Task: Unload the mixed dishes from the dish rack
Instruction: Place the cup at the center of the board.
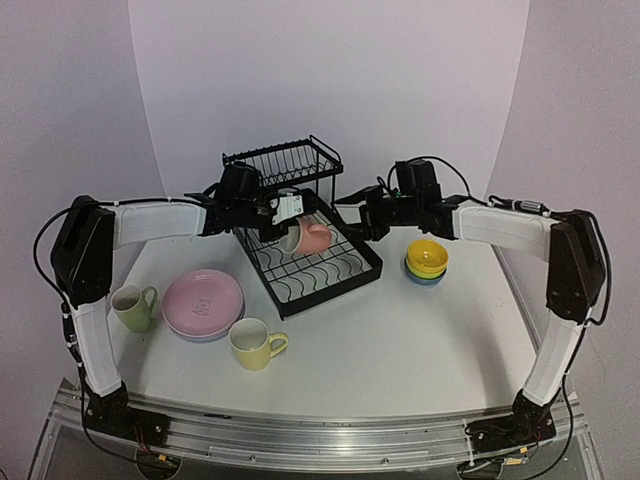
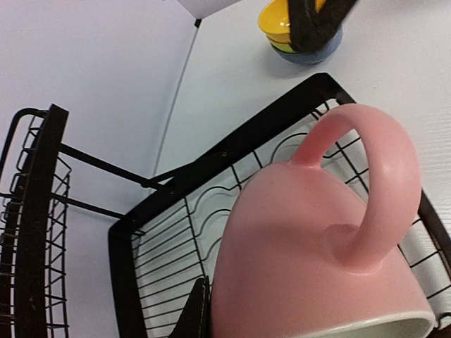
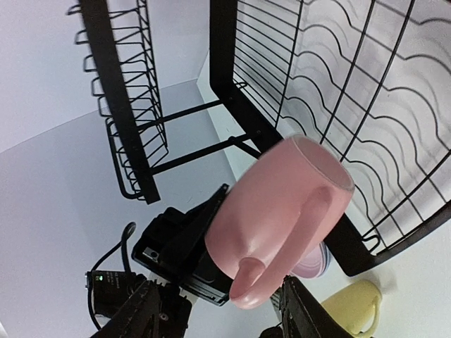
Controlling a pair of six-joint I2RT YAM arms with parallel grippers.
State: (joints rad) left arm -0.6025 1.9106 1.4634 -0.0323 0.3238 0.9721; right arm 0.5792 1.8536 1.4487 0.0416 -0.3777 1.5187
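A pink mug [image 1: 312, 237] hangs tilted over the tray of the black dish rack [image 1: 335, 292], handle toward the right. My left gripper [image 1: 283, 225] is shut on its rim end. In the left wrist view the pink mug [image 2: 310, 239] fills the lower right, with one dark finger [image 2: 195, 313] against its wall. My right gripper [image 1: 365, 218] stands just right of the mug. Its fingers [image 3: 151, 310] are spread open either side of the pink mug [image 3: 275, 211] and do not touch it. The rack [image 3: 225, 77] holds no other dishes that I can see.
A pink plate [image 1: 203, 298] tops a stack left of the rack. A light green mug [image 1: 130, 307] is beside it and a yellow mug [image 1: 255, 343] in front. Stacked bowls [image 1: 427, 260], yellow on top, sit right of the rack. The rack's upper shelf [image 1: 285, 160] rises behind.
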